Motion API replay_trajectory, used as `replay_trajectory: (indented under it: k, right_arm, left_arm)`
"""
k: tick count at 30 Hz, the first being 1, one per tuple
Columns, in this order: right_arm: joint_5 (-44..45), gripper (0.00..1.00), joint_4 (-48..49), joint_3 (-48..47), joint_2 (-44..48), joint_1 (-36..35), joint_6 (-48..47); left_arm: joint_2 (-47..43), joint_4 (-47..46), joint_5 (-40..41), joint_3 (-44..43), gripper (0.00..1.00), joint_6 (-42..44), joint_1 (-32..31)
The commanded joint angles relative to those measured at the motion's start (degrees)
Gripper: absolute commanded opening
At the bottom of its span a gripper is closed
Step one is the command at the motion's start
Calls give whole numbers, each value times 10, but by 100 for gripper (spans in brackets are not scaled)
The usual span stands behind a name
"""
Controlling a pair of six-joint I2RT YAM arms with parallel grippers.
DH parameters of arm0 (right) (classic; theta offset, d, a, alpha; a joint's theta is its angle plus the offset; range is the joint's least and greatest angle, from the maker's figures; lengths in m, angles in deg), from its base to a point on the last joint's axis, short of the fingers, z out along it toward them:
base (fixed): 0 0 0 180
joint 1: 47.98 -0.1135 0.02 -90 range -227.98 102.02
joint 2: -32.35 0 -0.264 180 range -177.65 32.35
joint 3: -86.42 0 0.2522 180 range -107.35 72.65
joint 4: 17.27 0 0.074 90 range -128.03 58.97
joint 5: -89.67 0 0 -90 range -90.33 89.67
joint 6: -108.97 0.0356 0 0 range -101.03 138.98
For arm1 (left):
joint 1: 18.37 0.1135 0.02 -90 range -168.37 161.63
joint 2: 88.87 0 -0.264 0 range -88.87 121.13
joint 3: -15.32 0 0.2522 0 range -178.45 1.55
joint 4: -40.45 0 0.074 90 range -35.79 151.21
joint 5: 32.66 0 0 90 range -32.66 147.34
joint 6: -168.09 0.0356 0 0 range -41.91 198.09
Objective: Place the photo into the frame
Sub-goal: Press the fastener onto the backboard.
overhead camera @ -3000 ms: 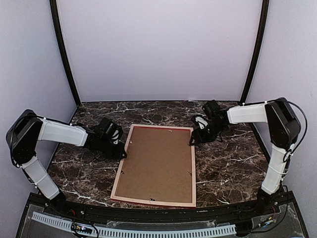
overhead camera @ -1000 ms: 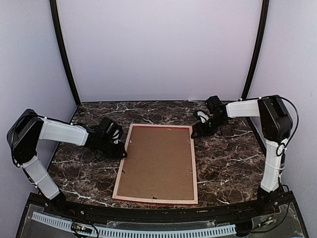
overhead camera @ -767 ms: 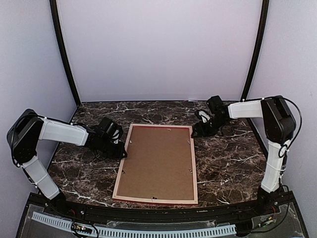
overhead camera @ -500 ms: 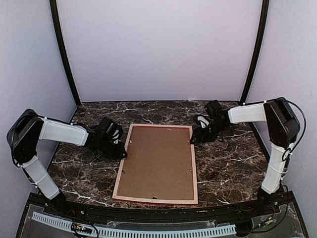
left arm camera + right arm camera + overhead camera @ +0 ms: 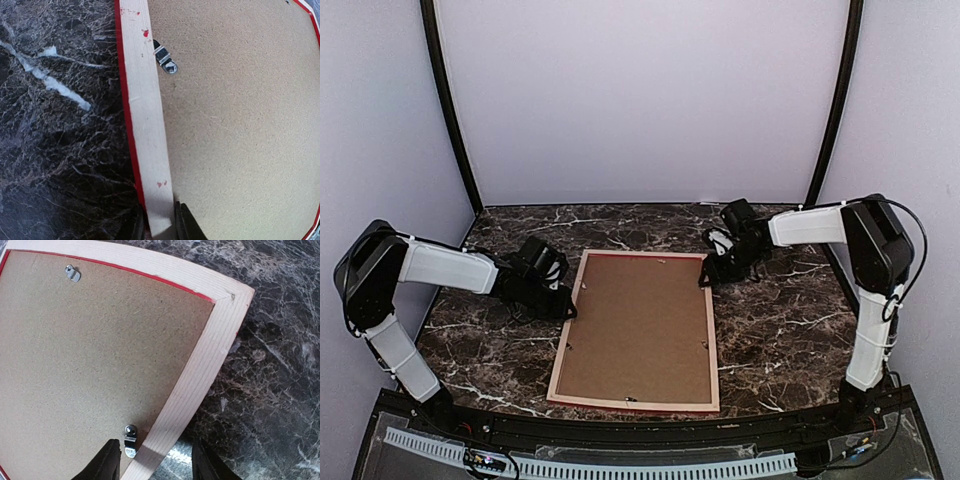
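The red frame (image 5: 563,345) lies face down on the marble table, pale wood rails up, with a brown backing board (image 5: 638,325) filling it. The photo is hidden. My left gripper (image 5: 567,312) is shut on the frame's left rail (image 5: 142,115), one finger on each side of it (image 5: 159,225). My right gripper (image 5: 705,280) hangs open at the frame's far right corner. Its fingers straddle the right rail (image 5: 210,355) with gaps on both sides (image 5: 156,460). A small metal clip (image 5: 130,440) sits just inside its left finger.
More metal clips (image 5: 165,58) (image 5: 73,273) hold the backing board (image 5: 240,125) along the rails. Dark marble table (image 5: 780,330) surrounds the frame. Pale walls and two black posts close in the back and sides.
My right gripper has shifted a little left toward the frame's far right corner, and its jaws have narrowed somewhat. The left gripper and the frame have stayed put.
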Motion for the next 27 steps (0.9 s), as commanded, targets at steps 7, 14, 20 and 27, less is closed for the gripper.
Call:
replay_trajectory:
  k: [7, 14, 20, 27]
  right_arm:
    - [-1, 49, -15, -22, -23, -4, -34]
    - [10, 50, -28, -18, -29, -7, -55]
    - [38, 50, -40, -28, -49, -12, -75]
    - [67, 40, -44, -37, -64, -13, -92]
  left_arm:
    - [53, 71, -8, 37, 22, 20, -4]
    - [54, 74, -8, 35, 22, 21, -3]
    - [53, 75, -7, 34, 22, 22, -3]
    - [54, 80, -7, 31, 22, 24, -3]
